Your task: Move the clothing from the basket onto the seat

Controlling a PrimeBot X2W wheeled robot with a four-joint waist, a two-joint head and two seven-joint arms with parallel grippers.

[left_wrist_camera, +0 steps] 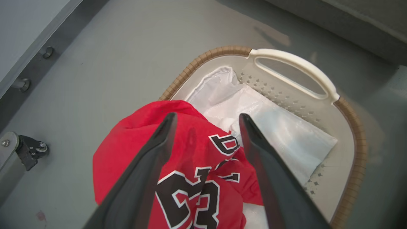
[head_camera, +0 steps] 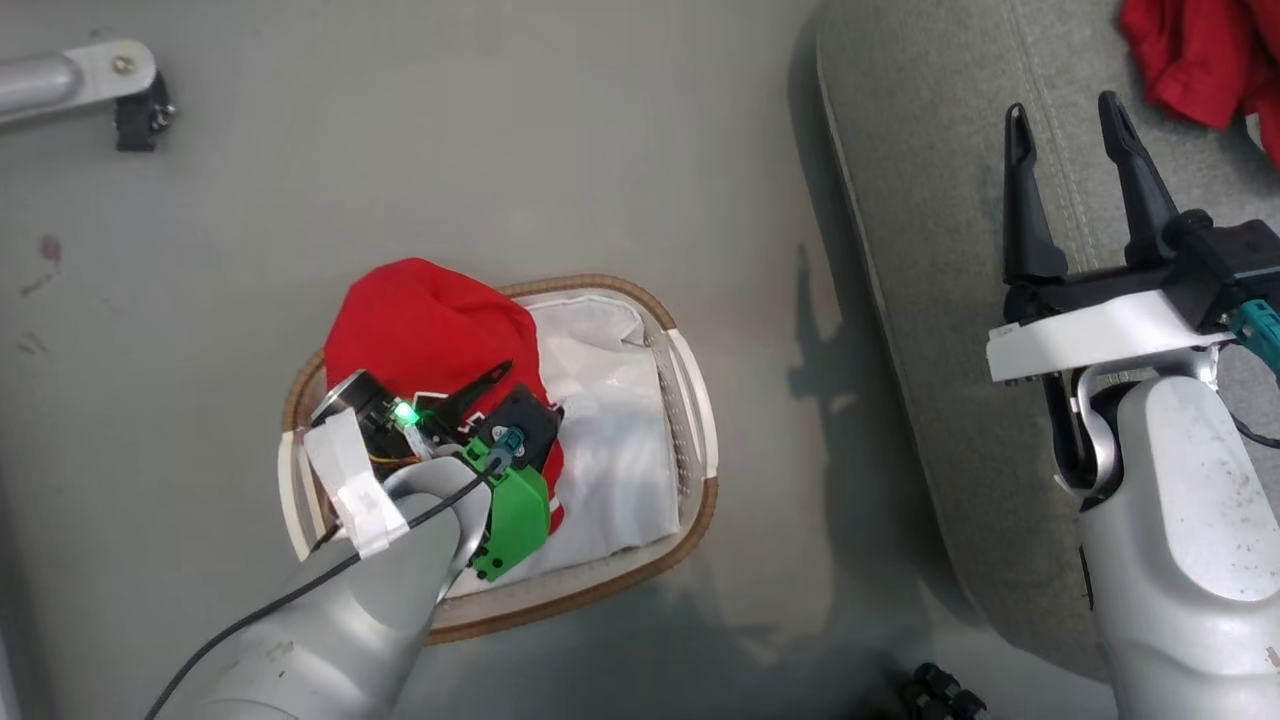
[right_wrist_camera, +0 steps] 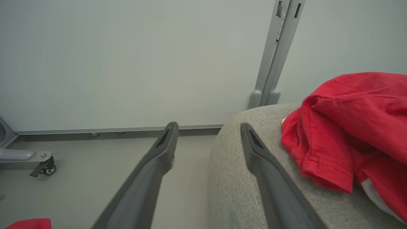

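The basket [head_camera: 600, 287] stands on the grey floor, and its white liner [head_camera: 620, 440] lies bare on the right side. A red jersey [head_camera: 430, 330] with black-and-white lettering is bunched in the left half. My left gripper [head_camera: 470, 400] reaches down into the basket over it. In the left wrist view the gripper [left_wrist_camera: 206, 116] is open, its fingers astride the jersey [left_wrist_camera: 203, 159] beside the liner [left_wrist_camera: 286, 130] and the basket handle [left_wrist_camera: 295, 66]. My right gripper [head_camera: 1062, 108] hangs open and empty above the grey seat [head_camera: 930, 300]. The plain red garment [head_camera: 1200, 50] lies on the seat [right_wrist_camera: 235, 178], right of the gripper [right_wrist_camera: 209, 125].
A metal leg with a black caster [head_camera: 90, 75] stands on the floor at the far left. Behind the seat are a pale wall and a grey upright post [right_wrist_camera: 276, 54]. A small black object [head_camera: 935, 690] sits at the bottom edge, near the seat's corner.
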